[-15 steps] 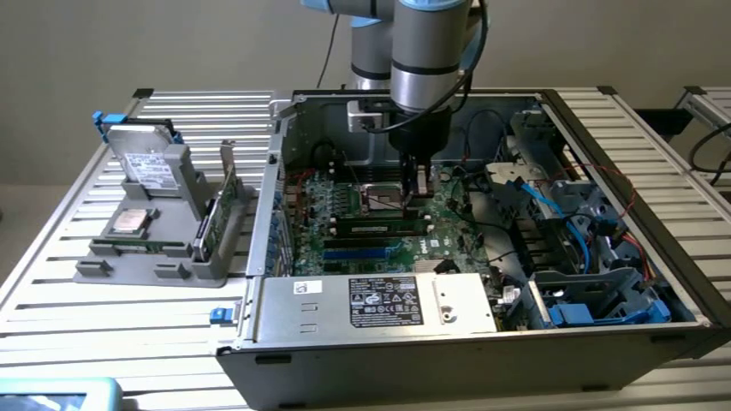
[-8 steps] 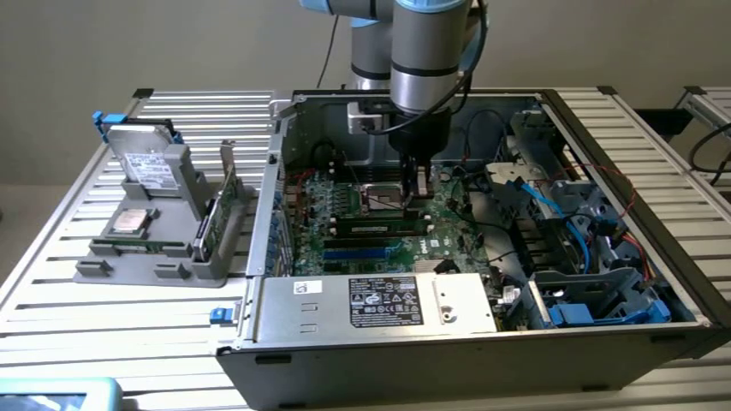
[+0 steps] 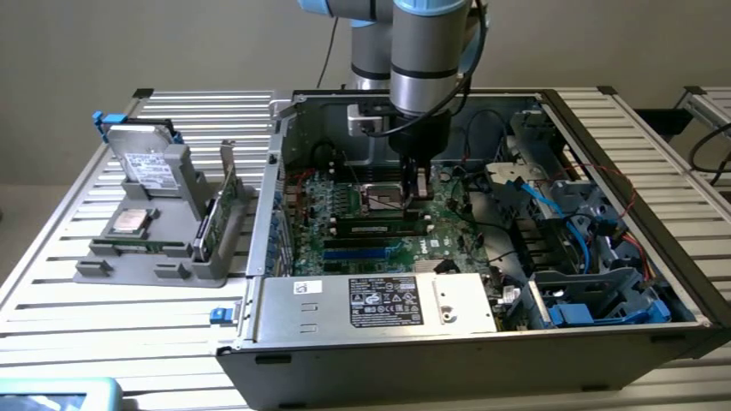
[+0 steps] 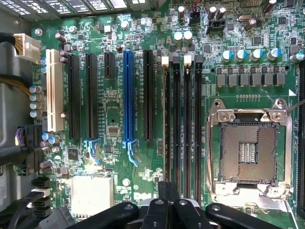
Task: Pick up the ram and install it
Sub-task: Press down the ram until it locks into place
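the arm (image 3: 425, 51) reaches straight down into the open pc case (image 3: 639, 338), with the gripper (image 3: 413, 184) low over the motherboard (image 3: 342, 210) right next to the cpu socket (image 3: 383, 199). the fingers are pinched together — shut, with nothing clearly between them from the wrist view, where the gripper (image 4: 167, 210) sits just above the ends of the memory slots (image 4: 183, 119).

as for the ram (image 3: 377, 229), in the exterior view a dark green stick with black chips sits lying across the board just in front of the gripper, in the slot area, with blue slots (image 3: 359, 250) beside it on the near side. can't tell if it's fully clicked in.

the wrist view looks along the board: cpu socket (image 4: 249, 150) open and bare, a blue slot (image 4: 127, 98) among the black expansion slots, a white one (image 4: 54, 90) further out.

outside the case, on the exterior view's left, a grey holder (image 3: 154, 248) sits on the table (image 3: 126, 317) holding a hard drive (image 3: 149, 163), a cpu (image 3: 129, 221) and a green card (image 3: 217, 214) standing upright — all well apart from the gripper.
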